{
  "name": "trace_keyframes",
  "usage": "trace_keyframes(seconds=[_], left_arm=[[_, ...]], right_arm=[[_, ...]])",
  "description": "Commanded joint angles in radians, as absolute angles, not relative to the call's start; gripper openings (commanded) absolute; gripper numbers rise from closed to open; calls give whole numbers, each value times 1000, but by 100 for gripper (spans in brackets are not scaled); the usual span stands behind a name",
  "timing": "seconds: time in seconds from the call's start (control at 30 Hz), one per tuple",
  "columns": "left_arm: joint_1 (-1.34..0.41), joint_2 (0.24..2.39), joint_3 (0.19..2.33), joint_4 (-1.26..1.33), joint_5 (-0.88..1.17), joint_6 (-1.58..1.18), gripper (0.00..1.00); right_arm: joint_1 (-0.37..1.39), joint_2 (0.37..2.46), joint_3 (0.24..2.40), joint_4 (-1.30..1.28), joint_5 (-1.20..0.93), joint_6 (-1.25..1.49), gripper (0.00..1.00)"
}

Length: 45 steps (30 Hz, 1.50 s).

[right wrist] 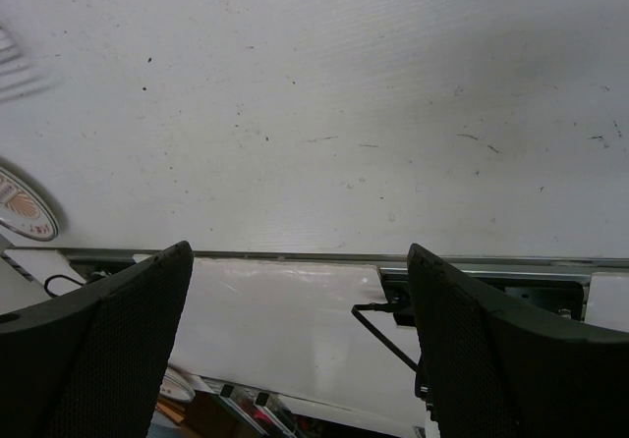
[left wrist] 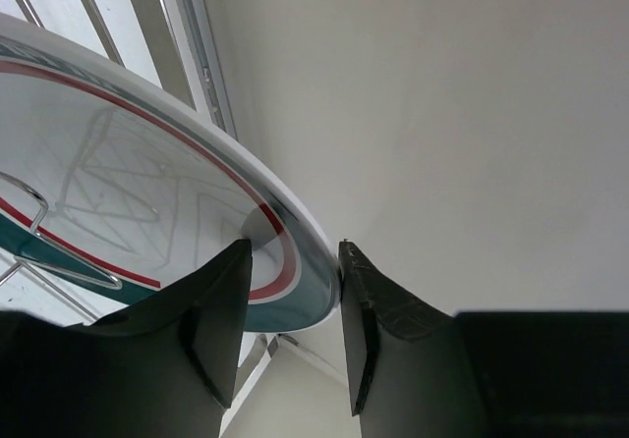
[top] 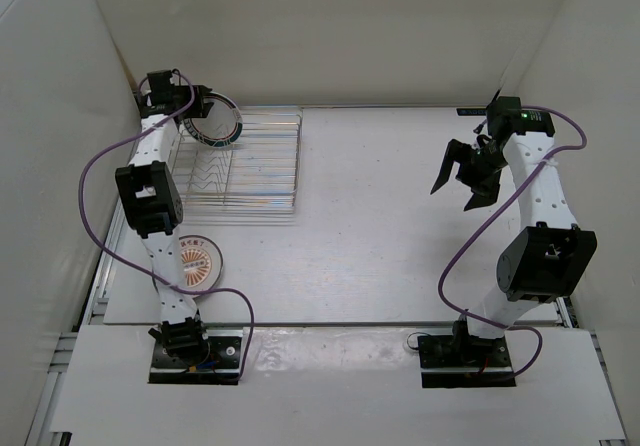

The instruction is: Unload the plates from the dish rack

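Teal-and-red rings edge the round white plate (left wrist: pixel 147 163), propped upright at the far-left end of the silvery wire dish rack (top: pixel 262 171). The left tool (left wrist: pixel 293 249) straddles its glossy rim, jaws partway apart; whether they pinch it I cannot tell. The grasp seems in hand; next should come a firm clamp and straight lift. An orange-sunburst plate (top: pixel 200 261) lies on the white counter (top: pixel 380 236), near left. The right tool (right wrist: pixel 298 251) hangs wide open, empty.
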<state>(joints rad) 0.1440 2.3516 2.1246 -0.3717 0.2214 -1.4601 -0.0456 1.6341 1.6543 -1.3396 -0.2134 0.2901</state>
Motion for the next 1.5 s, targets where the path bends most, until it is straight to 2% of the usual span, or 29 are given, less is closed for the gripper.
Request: trace_keyframes(seconds=[0.0,0.07,0.23,0.43,0.87,1.23,1.47], left_arm=[[150,2284,2069,-420,235,-1437,50],[152,2267,2053,-400,235,-1439,48],[150,2253,2043,-373,236,-1453,37],[150,2227,2025,-351,247,-1459,32],[152,2105,1809,-229,281,-1508,25],[152,2065,1815,-210,334,-1601,18],[155,2020,1772,-169,359,-1667,16]], right_arm=[[-51,1640,1661,-1575,-232,284,91],[-51,1643,1666,-1575,-232,281,91],[-52,1647,1664,-1572,-233,281,91],[-54,1646,1663,-1571,-236,282,91],[-52,1643,1657,-1571,-238,279,91],[-52,1640,1660,-1569,-238,279,91],[-52,1637,1657,-1569,-241,279,91]])
